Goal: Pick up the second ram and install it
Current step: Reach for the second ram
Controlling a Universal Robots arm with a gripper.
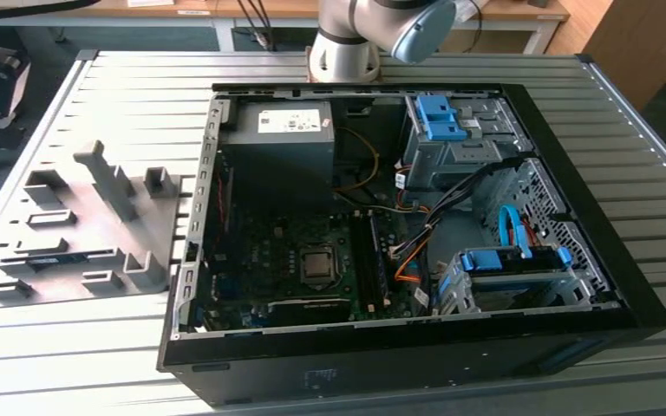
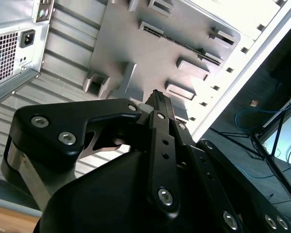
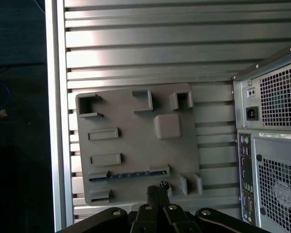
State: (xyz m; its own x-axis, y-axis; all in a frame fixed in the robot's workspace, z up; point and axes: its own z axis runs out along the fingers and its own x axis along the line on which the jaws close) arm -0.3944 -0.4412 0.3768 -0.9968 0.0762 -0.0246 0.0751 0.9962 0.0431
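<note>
Over grey tray (image 3: 136, 145) on slatted counter (image 3: 136, 53): hand (image 3: 158, 187) pinched closed, holding nothing. In tray's long slot: second ram (image 3: 128, 175), near hand, untouched. Open computer case (image 1: 426, 357) beside tray, on exterior view's right.

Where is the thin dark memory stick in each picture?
Exterior view: the thin dark memory stick lies in the grey plastic holder tray, on the exterior view's left.
First wrist view: stick in that tray's long slot.
Second wrist view: stick in the same slot.
Shared landmark: the tray.
</note>
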